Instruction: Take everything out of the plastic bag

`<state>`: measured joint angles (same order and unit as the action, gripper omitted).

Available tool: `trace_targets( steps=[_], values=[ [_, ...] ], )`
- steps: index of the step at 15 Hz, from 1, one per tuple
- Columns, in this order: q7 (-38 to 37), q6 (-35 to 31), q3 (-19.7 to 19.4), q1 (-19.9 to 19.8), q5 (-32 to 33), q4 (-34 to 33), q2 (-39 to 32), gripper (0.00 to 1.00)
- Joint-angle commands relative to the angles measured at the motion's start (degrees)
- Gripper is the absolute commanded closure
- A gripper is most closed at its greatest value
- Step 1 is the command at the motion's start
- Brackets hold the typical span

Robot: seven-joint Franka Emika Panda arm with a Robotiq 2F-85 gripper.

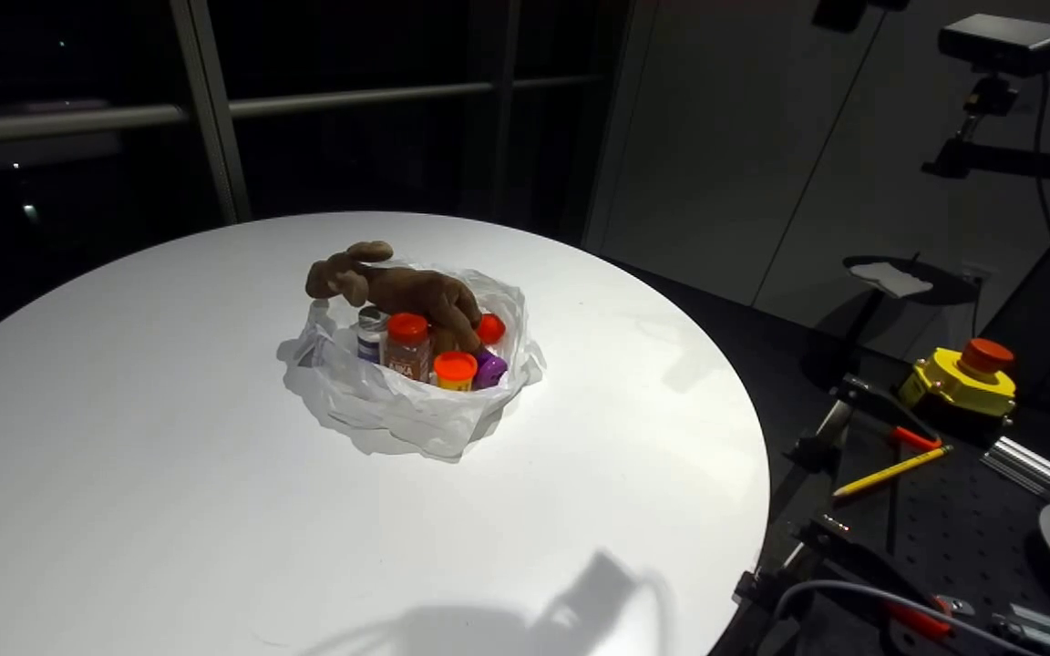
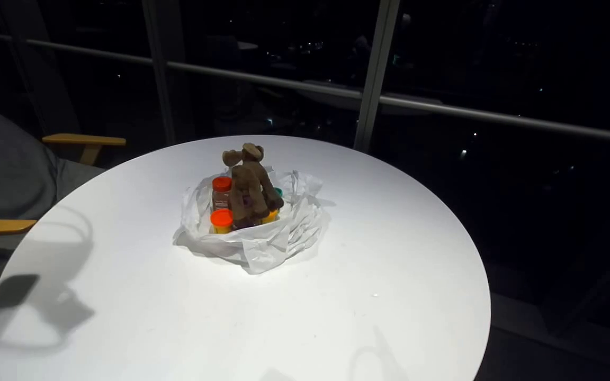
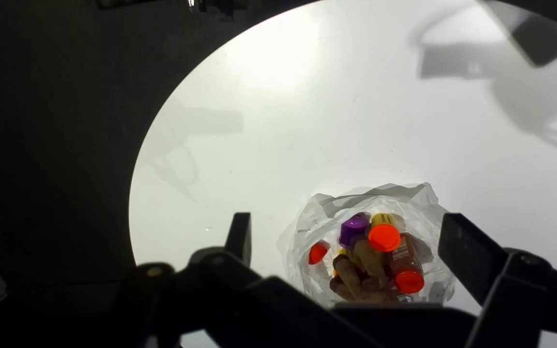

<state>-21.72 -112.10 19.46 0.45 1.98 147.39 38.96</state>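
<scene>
Plastic bag (image 1: 388, 405) is mouth-up on the tabletop (image 1: 151, 456), loaded: stuffed toy (image 1: 416, 290) sticking out on top, jar (image 1: 408, 355) and cup (image 1: 455, 372) beside it. Tool (image 3: 348, 241) spread wide, holding nothing. I'd call this pre-grasp, first pick pending. Next, likely: line up over the toy, drop in, pinch it clear of the plastic, lift out, set it aside.

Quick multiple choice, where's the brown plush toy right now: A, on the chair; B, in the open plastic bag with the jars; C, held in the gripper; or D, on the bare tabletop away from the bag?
B: in both exterior views the brown plush toy sits in the plastic bag beside the red-lidded jar, and in the wrist view the gripper stands open, holding nothing.
</scene>
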Motion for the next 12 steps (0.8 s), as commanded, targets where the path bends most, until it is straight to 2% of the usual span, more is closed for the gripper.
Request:
trace_targets(
  steps=[1, 5, 6, 8, 12],
  values=[
    [-1.7, -4.4, 5.2, -3.2, 1.2, -8.6, -14.6, 0.00],
    [-2.0, -6.9, 11.2, -6.3, 6.5, -16.5, -28.8, 0.00],
    [-2.7, -6.1, 4.6, 0.1, 5.0, -10.5, -21.7, 0.00],
    [-3.0, -6.3, 3.4, 1.5, 5.4, -11.6, -25.1, 0.00],
    [-2.8, -6.2, 1.9, 2.6, 5.2, -11.2, -24.0, 0.00]
  ],
)
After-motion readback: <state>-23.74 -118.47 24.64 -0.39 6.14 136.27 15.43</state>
